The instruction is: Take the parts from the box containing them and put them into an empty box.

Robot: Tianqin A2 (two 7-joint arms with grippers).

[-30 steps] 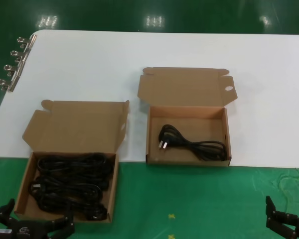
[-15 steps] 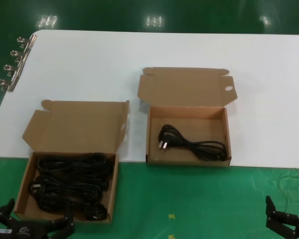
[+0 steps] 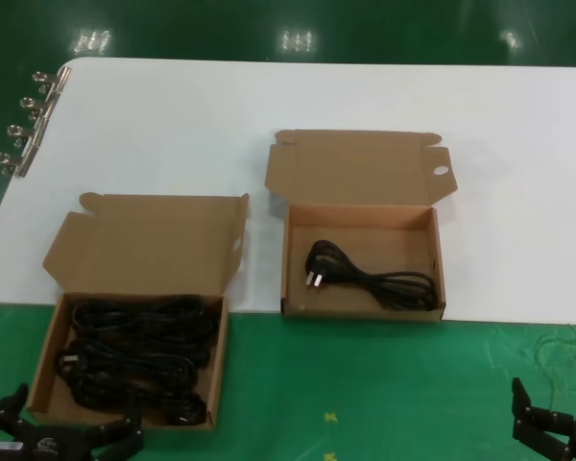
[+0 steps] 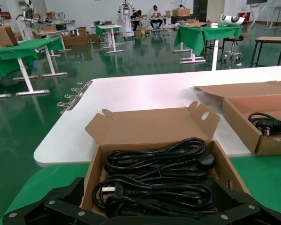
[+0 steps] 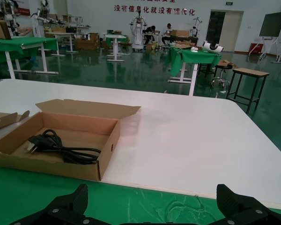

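- Left gripper (image 3: 62, 444) low at the near edge, fingers (image 4: 47, 211) spread wide, just short of the full box (image 3: 43, 370) and touching none of the cords (image 3: 139, 357).
- Right gripper (image 3: 557, 432) parked near-right, fingers apart, holding nothing.
- One cord (image 3: 370, 277) lies in the second box (image 3: 440, 279); bare white table (image 3: 173, 125) beyond both.

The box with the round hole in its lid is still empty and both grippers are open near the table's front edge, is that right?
Not quite. The box with the round hole already holds one power cord, as the head view shows. Left gripper and right gripper are open near the front edge.
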